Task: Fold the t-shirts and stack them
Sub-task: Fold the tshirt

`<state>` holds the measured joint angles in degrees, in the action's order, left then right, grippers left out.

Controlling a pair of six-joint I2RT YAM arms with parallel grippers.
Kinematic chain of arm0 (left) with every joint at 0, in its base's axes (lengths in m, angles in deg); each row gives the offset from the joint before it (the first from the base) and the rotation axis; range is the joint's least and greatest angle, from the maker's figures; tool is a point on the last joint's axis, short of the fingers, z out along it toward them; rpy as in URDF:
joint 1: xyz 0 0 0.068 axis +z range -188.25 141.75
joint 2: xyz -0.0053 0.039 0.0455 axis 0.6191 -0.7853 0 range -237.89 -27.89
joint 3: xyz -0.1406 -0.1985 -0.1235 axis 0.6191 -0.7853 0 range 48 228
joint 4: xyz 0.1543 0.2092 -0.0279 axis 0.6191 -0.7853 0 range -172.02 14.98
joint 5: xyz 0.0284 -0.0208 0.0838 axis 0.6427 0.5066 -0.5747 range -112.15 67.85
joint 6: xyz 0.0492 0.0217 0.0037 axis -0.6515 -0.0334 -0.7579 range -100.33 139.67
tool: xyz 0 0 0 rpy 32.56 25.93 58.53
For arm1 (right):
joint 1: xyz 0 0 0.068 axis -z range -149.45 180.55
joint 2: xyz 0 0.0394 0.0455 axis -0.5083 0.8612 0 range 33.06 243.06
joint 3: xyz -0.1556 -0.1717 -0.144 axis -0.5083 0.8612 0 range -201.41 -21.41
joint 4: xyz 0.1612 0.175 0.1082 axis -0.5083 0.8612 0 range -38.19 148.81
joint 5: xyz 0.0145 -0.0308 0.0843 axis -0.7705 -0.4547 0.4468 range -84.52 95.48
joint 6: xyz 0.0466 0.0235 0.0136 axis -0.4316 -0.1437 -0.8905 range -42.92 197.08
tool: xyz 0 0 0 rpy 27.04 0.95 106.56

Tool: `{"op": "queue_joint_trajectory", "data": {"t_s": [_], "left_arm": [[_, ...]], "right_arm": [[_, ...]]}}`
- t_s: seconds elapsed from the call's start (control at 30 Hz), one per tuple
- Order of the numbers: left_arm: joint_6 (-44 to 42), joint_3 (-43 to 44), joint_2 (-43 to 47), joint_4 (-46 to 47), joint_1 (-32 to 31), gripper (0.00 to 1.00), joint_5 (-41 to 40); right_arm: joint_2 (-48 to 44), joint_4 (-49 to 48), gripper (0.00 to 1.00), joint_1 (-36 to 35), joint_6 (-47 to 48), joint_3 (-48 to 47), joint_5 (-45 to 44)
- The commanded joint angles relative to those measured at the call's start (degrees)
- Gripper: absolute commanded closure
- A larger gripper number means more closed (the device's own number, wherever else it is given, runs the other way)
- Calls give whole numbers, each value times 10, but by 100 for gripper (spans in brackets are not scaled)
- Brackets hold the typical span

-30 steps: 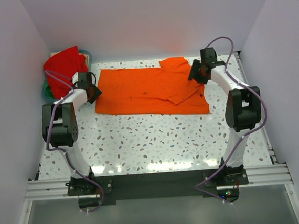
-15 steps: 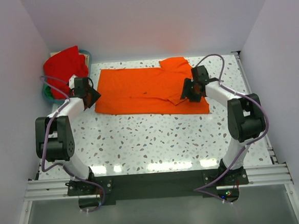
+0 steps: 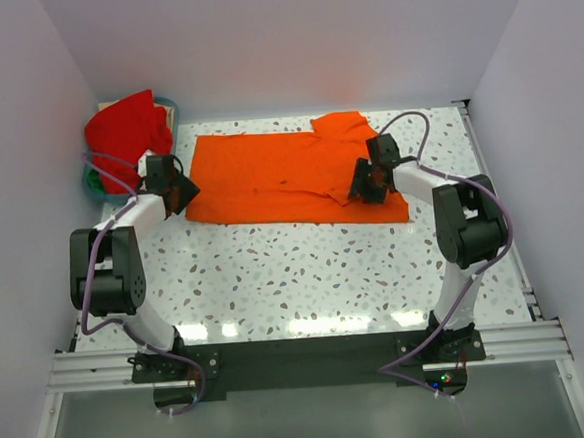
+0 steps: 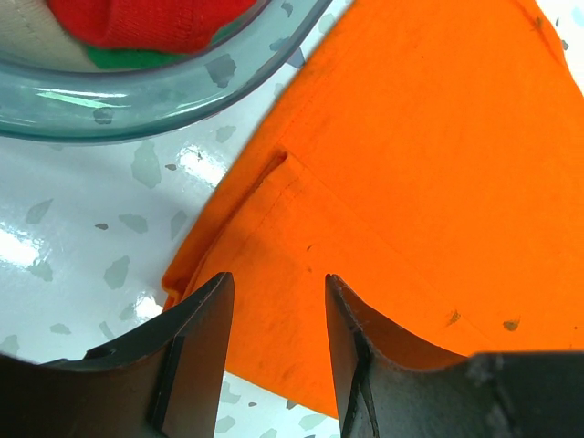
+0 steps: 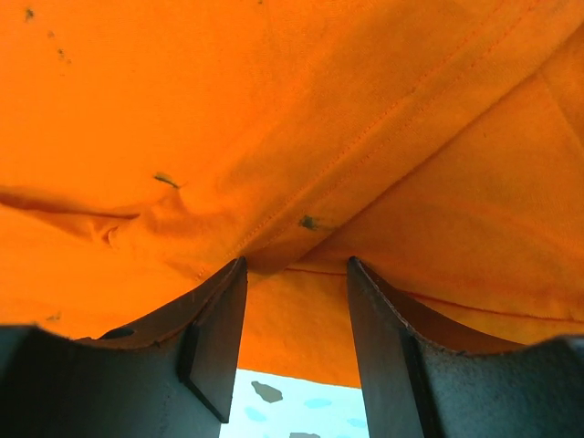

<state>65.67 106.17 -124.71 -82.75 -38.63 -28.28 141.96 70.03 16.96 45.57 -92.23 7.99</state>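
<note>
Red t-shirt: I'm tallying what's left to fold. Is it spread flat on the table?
No, the red t-shirt sits crumpled in the basket at the far left corner.

Bench (image 3: 305, 268): white top with grey and dark speckles, glossy, filling the middle of the overhead view.
Glare (image 3: 309, 325): a row of bright patches of reflected light along the lower edge of the bench.
Back wall (image 3: 289, 39): plain, pale, across the top of the frame.
Left wall (image 3: 16, 148) and right wall (image 3: 565, 110): same pale finish, sloping in from the frame's sides.
Rail (image 3: 92, 371): silver metal, across the lower frame.
Plate (image 3: 312, 363): dark, at lower centre.
Grey sheet (image 3: 306, 423): dull, along the bottom edge.
</note>
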Motion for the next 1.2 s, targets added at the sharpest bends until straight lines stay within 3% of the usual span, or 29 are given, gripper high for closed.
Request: {"op": "queue_joint_trajectory", "data": {"t_s": [0.0, 0.47, 0.67, 1.1, 1.17], "left_arm": [[-3, -5, 18, 35, 4, 51, 12], [-6, -11, 14, 36, 3, 51, 9], [-5, -6, 9, 33, 3, 52, 10], [-18, 14, 6, 25, 3, 52, 28], [-22, 15, 6, 27, 3, 51, 34]], "right_arm": [[6, -32, 49, 0, -12, -25, -10], [41, -27, 78, 0, -18, -75, -3], [63, -14, 98, 0, -11, -114, 0], [155, 38, 100, 0, -4, -275, 17], [172, 43, 94, 0, -3, -295, 27]]}}
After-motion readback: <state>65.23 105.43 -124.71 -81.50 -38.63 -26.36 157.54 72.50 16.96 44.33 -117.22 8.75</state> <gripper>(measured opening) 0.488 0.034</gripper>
